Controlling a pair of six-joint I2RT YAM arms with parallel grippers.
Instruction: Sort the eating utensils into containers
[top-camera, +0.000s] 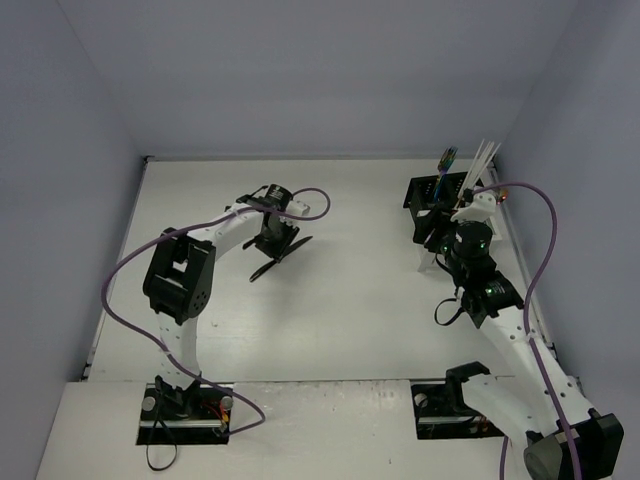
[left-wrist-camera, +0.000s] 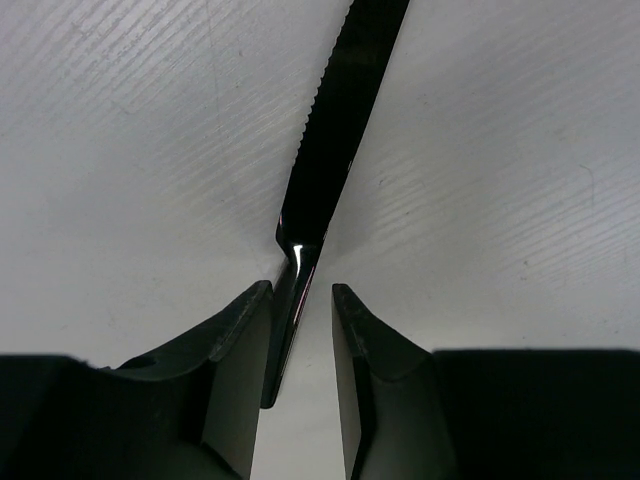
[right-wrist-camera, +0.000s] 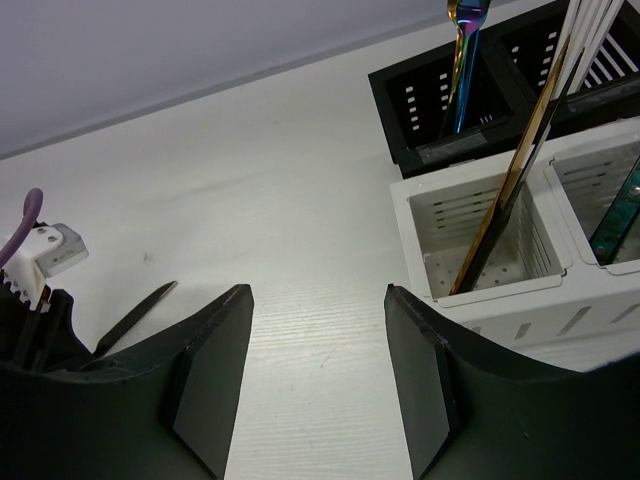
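A black serrated knife (left-wrist-camera: 330, 150) lies flat on the white table, also in the top view (top-camera: 284, 256). My left gripper (left-wrist-camera: 300, 290) is low over it, jaws slightly apart around the handle end, which lies against the left finger. My right gripper (right-wrist-camera: 318, 290) is open and empty above bare table beside the white caddy (right-wrist-camera: 500, 300). That caddy holds a gold utensil (right-wrist-camera: 510, 190) and a teal one (right-wrist-camera: 615, 220). The black caddy (right-wrist-camera: 392, 120) behind it holds an iridescent blue utensil (right-wrist-camera: 460, 70) and pale ones (right-wrist-camera: 585, 30).
In the top view the black caddy (top-camera: 432, 190) stands at the far right near the side wall, with the right arm over the white one. Grey walls close the table at the back and sides. The knife tip (right-wrist-camera: 140, 305) shows left of my right gripper.
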